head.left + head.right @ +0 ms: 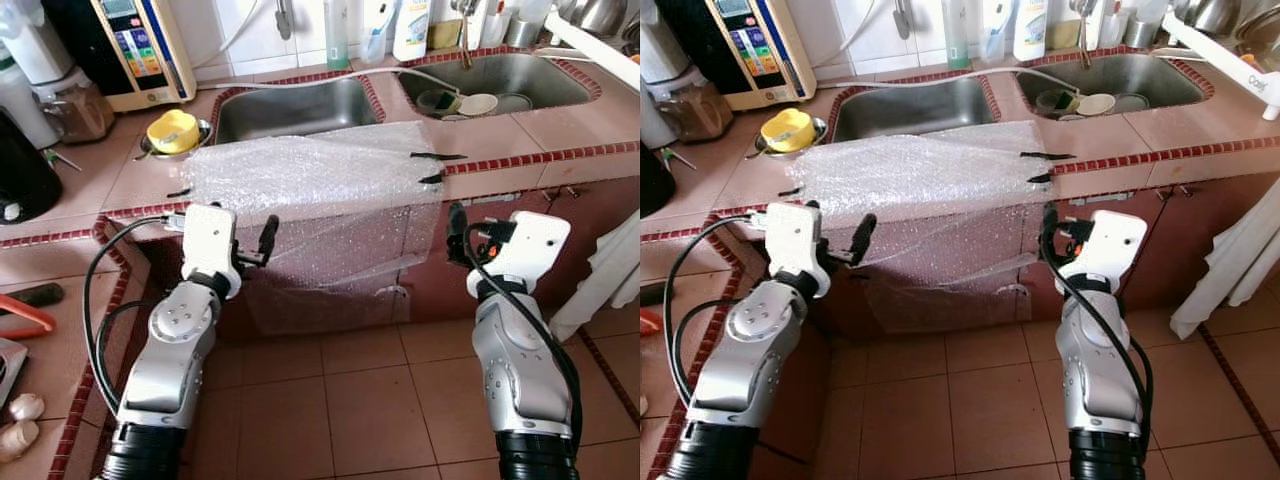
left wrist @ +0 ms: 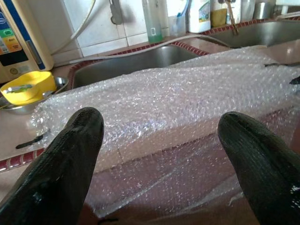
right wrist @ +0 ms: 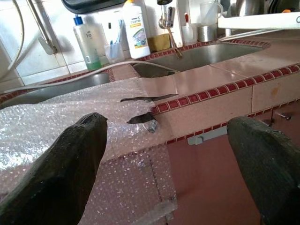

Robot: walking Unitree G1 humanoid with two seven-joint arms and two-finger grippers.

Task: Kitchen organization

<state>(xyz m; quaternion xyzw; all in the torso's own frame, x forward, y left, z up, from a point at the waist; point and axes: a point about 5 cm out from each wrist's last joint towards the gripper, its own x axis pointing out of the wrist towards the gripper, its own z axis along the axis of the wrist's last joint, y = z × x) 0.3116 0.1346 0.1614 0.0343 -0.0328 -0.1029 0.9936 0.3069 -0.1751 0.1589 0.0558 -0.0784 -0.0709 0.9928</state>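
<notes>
Bottle [image 3: 136,30] labels stay mostly too blurred to read. Bubble wrap [image 1: 310,175] drapes over the counter [image 1: 590,120] edge, the cupboard front showing through. Left gripper [image 2: 159,140] and right gripper [image 3: 173,140] hover before it, fingers spread, empty.

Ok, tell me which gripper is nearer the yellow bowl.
Left. The left gripper is in front of the counter edge, nearer the yellow bowl; the right gripper is across the bubble wrap, in front of the far sink.
</notes>
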